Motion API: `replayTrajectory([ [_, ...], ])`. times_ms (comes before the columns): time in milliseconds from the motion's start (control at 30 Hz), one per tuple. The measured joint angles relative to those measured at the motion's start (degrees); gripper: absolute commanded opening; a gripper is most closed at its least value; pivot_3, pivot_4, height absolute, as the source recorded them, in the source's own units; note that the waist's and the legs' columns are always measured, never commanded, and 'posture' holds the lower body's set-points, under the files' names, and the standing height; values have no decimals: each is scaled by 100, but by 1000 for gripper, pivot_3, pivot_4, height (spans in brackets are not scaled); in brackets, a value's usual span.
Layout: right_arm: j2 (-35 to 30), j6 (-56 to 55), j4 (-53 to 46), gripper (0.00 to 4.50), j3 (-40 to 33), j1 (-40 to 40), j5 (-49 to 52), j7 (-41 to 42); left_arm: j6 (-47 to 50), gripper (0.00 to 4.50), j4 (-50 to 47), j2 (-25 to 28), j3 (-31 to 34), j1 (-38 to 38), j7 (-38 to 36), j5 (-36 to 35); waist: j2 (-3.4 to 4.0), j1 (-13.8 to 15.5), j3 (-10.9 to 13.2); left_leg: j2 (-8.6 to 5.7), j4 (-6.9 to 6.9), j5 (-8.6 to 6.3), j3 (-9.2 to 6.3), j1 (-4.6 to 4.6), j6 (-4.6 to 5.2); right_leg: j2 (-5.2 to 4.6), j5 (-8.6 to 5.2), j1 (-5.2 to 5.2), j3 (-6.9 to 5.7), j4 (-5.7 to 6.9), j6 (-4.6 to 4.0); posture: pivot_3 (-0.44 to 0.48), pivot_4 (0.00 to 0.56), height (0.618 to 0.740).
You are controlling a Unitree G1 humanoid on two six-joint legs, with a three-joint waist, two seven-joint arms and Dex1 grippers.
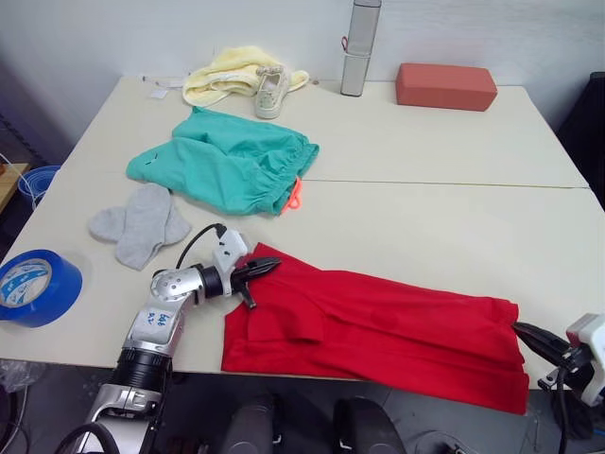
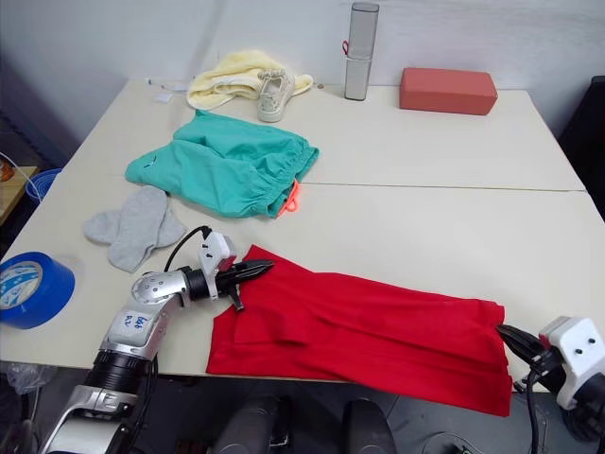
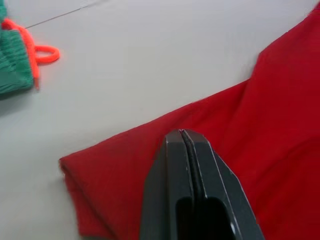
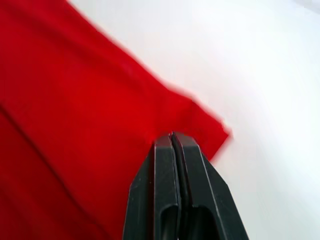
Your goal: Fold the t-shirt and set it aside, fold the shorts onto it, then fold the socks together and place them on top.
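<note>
T-shirt (image 1: 397, 331) at near table edge, laid as a long red band, apparently folded lengthwise; not yet compact, not yet set aside. Left gripper (image 1: 265, 269) pressed together over its far-left corner, right gripper (image 2: 510, 338) pressed together at its right end; fabric pinched or not, impossible to tell. Socks (image 1: 140, 223) farther left, flat and overlapping, untouched. Shorts (image 1: 227, 165) beyond, spread loosely, unfolded. Blue tape roll (image 1: 33, 287) at left edge: print on label, illegible. No other writing legible.

One red t-shirt (image 1: 378, 326), one pair of green shorts (image 1: 227, 165), two grey socks (image 1: 140, 223), one white shoe (image 1: 270, 91), one tape roll (image 1: 33, 287).
</note>
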Motion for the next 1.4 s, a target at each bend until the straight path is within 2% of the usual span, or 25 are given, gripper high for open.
replayTrajectory([
  [67,-21,28,-31,41,49,-186,62,54,-46,0,-120,-57,-2,0,-177,-137,0,4,0,-1,3,2,1,-1,5,0,0,0,0,-2,0,0,150,740],
  [300,-223,522,67,41,1228,-1259,-454,-219,53,0,-370,-94,-271,-45,-373,-102,-3,37,1,-1,2,16,-3,-5,23,0,-1,-2,-8,-2,-2,0,150,740],
  [400,-224,571,147,41,1723,-1502,-790,-369,76,0,-368,-84,-474,-42,-343,92,-3,58,1,-4,7,15,-1,-8,25,0,-1,-1,-9,-3,-2,0,150,740],
  [533,-223,667,276,41,1916,-1530,-1034,-603,201,0,-368,-31,-550,-12,-213,299,-4,70,1,-5,9,15,-1,-9,27,0,-1,0,-8,-3,-2,0,150,740],
  [600,-224,661,272,41,1811,-1381,-1049,-681,291,0,-371,-17,-573,-11,-78,371,-4,76,1,-4,8,15,-2,-9,28,0,-1,0,-9,-2,-2,0,150,740],
  [867,-356,257,646,41,657,-311,-1122,-685,313,0,-343,165,-316,83,342,498,-5,67,1,-4,5,0,-1,-2,6,-1,0,5,-3,-7,0,0,150,740],
  [1033,-335,-186,1154,41,238,-131,-1093,-580,96,0,-348,153,-5,297,159,197,-4,54,1,-1,-2,-2,1,-4,-1,0,0,-2,-2,-8,-1,0,150,740],
  [1167,-161,-214,1127,41,-94,-152,-452,-330,-41,0,-500,207,341,371,-243,-304,-3,49,2,0,-1,3,1,-5,6,0,-1,-1,-2,-8,-2,0,150,740],
  [1233,-178,213,788,384,-292,-21,257,61,20,0,-771,379,546,483,-598,-744,-1,43,2,2,-3,3,-1,-4,7,0,-1,0,-2,-8,-2,0,150,740],
  [1267,-247,452,626,587,-347,103,530,252,152,186,-904,501,643,561,-765,-971,0,43,3,3,-5,3,-2,-4,8,0,-3,0,-2,-9,-5,0,150,740],
  [1333,-417,888,403,1269,-466,321,896,553,468,640,-1112,841,795,739,-1074,-1319,1,36,4,5,-8,5,-4,-4,18,0,-4,0,-1,-15,-8,0,150,740],
  [1400,-609,1123,309,1983,-521,430,1024,783,650,1277,-1159,1116,970,870,-1225,-1441,2,29,4,5,-7,-19,-4,-4,31,-1,-4,1,0,-20,-9,0,150,740],
])
